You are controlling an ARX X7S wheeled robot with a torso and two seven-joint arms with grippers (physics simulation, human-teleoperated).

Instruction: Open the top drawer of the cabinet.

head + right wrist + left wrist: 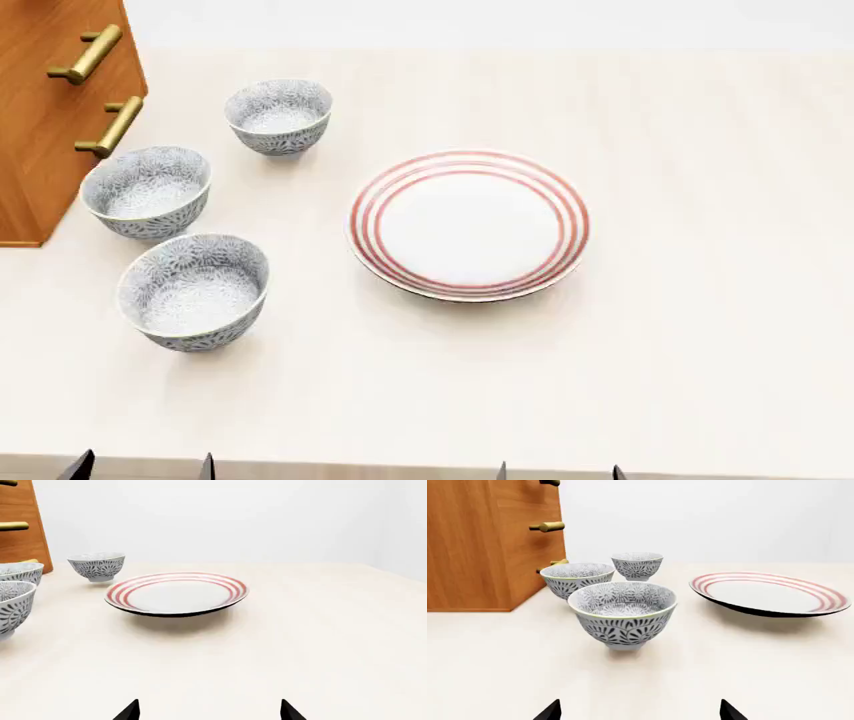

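Note:
The orange-brown cabinet (47,130) stands at the table's far left, its drawer fronts facing the bowls. Its upper part is cut off in every view, so I cannot tell which front is the top drawer. Three brass bar handles are stacked in the left wrist view. The highest handle (550,482) is cut by the frame edge, with a second handle (548,526) below it. All fronts that show sit flush. My left gripper (143,468) and right gripper (559,472) hover open and empty at the table's near edge, far from the cabinet.
Three patterned bowls stand between me and the cabinet: the nearest bowl (194,290), a middle bowl (144,192) close to the cabinet's corner, and a far bowl (279,117). A red-striped plate (467,225) lies mid-table.

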